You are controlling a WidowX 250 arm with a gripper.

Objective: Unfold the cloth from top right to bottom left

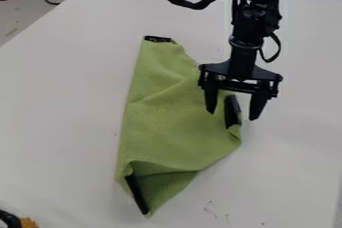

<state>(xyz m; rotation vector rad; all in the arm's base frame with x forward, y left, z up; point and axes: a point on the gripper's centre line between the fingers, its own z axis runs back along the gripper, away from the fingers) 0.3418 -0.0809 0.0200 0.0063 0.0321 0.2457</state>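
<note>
Hanging over the right-hand edge of the cloth, the black two-finger gripper (232,115) stands wide open with nothing gripped. A short black strip (232,111) on the cloth lies between its fingertips as seen from the camera; whether either finger touches the fabric, I cannot tell. The lime-green fabric cloth (180,127), partly folded, lies on the white table (60,122), left of and below the gripper. Its long axis runs nearly top to bottom in the view, the lower end narrowing to a point beside another black strip (137,194).
</note>
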